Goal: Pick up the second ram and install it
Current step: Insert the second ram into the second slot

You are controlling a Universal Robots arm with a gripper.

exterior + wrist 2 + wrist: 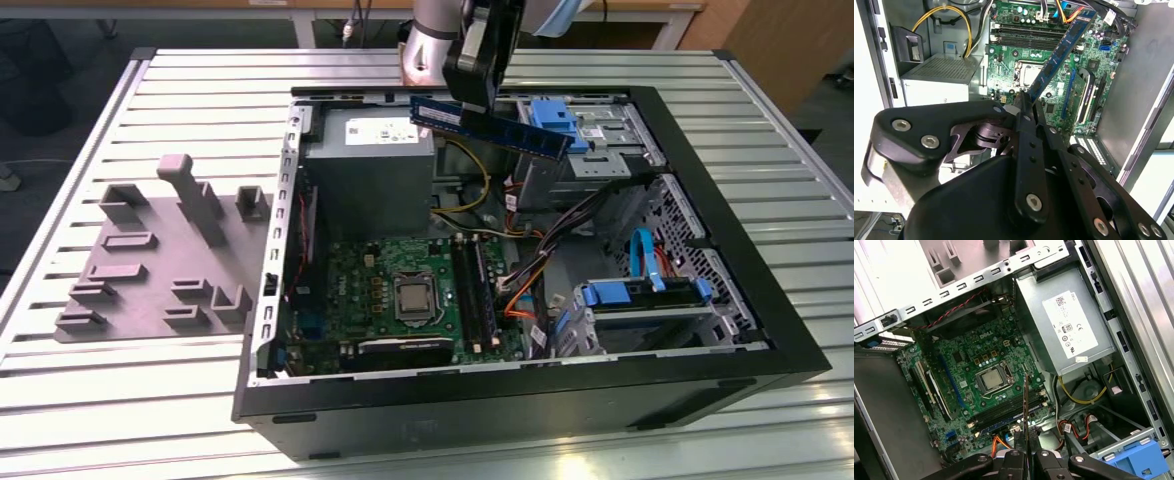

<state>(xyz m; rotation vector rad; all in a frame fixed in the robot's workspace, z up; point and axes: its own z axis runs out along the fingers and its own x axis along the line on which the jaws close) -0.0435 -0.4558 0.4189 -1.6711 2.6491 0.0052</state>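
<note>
Black two-fingered gripper (473, 97) is pinching the long, thin blue circuit-board ram stick (514, 131) near its middle. It is holding the stick in the air over the far part of the open black computer case (534, 400), beside the grey metal power supply (367, 170). Judged light, stiff and fragile; best gripped on the flat board faces.

You have open air above the motherboard (360, 285), where the tool (471, 98) hangs clamped on the second ram (523, 133). The memory slots (475, 290) sit in a narrow lane: processor socket (414, 298) on one side, orange cables (521, 296) close on the other. The power supply (367, 165) and drive cage (654, 325) wall the rest.
</note>
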